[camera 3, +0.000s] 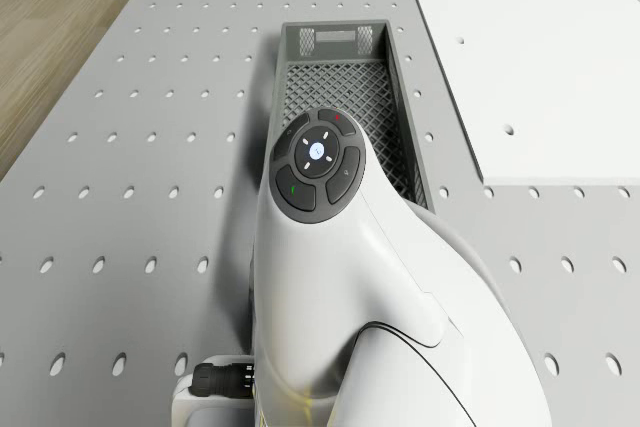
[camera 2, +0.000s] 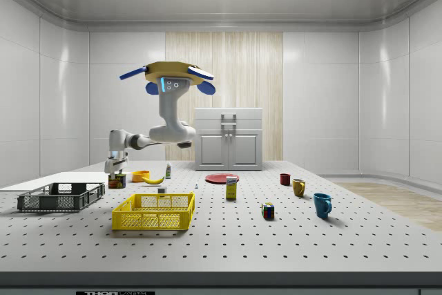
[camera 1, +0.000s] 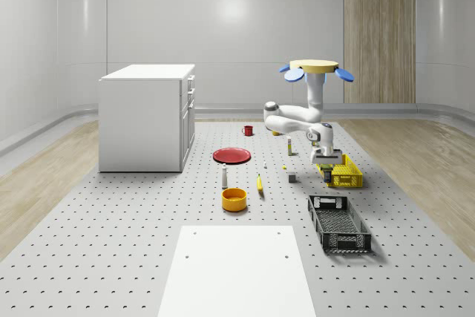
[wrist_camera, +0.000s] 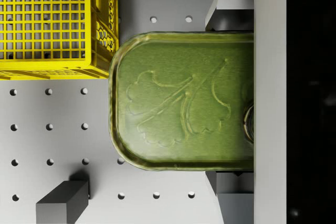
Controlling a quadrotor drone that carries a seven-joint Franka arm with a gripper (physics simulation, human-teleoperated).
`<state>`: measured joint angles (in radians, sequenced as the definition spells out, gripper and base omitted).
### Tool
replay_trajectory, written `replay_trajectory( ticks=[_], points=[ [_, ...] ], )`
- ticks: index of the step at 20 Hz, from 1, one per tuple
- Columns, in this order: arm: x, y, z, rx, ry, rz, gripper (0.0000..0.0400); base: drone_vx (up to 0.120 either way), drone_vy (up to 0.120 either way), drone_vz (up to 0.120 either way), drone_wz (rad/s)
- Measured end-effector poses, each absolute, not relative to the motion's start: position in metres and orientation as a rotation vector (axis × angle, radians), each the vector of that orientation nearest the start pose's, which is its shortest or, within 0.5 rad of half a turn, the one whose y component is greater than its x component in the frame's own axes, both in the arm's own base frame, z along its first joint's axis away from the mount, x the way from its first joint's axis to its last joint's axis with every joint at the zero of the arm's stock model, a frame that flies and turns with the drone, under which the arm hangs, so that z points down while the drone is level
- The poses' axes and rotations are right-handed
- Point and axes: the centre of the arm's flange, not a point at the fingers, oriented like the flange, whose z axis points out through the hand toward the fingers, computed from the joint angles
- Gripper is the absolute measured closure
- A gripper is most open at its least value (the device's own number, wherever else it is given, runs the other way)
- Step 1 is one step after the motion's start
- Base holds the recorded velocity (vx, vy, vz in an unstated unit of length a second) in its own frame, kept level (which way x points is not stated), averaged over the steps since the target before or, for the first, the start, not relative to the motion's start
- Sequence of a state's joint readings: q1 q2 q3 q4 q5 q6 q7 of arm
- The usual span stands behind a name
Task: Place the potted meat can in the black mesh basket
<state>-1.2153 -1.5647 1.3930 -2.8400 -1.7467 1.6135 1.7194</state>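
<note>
The potted meat can (wrist_camera: 184, 100) sits clamped in the gripper (wrist_camera: 231, 98), a finger pressed on each of its two opposite sides in the wrist view, its embossed green lid facing the camera. In the side view the can (camera 2: 117, 181) hangs under the gripper (camera 2: 115, 168), seemingly just clear of the perforated table (camera 2: 276, 240), near the far end of the black mesh basket (camera 2: 61, 196), not yet over it. From the can, in the whole-scene view, the black mesh basket (camera 1: 339, 223) lies at about 6 o'clock and the yellow basket (camera 1: 345, 171) just beside it at 3 o'clock. The drone (camera 1: 317, 70) hovers above the table behind both baskets, its arm (camera 1: 297, 118) reaching down and forward. Risk, as I judge it: the load rides low, so carrying it straight across could catch the can on the black basket's rim and twist it out of the grip; it needs lifting first. A small grey block (wrist_camera: 62, 202) also lies on the table near the can. The drone view shows the basket's mesh floor (camera 3: 335, 97) ahead of the wrist; the wrist view alone shows the grip contact and the yellow basket's corner (wrist_camera: 102, 40) close to the can.
</note>
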Motion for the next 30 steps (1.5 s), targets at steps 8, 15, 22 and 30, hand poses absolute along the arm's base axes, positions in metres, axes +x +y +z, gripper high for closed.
replay_trajectory(
  ticks=[8, 15, 22, 30],
  points=[
    [0.3168, 0.0002, 0.4889, -0.005, 0.003, 0.801, 0.0107, 0.120, 0.000, 0.000, 0.000],
    [0.3168, 0.0002, 0.4889, -0.005, 0.003, 0.801, 0.0107, 0.120, -0.029, 0.000, 0.000],
    [0.3168, 0.0002, 0.4889, -0.005, 0.003, 0.801, 0.0107, 0.120, -0.040, 0.000, 0.000],
    [0.3168, 0.0002, 0.4889, -0.005, 0.003, 0.801, 0.0107, 0.120, -0.035, 0.000, 0.000]
  ],
)
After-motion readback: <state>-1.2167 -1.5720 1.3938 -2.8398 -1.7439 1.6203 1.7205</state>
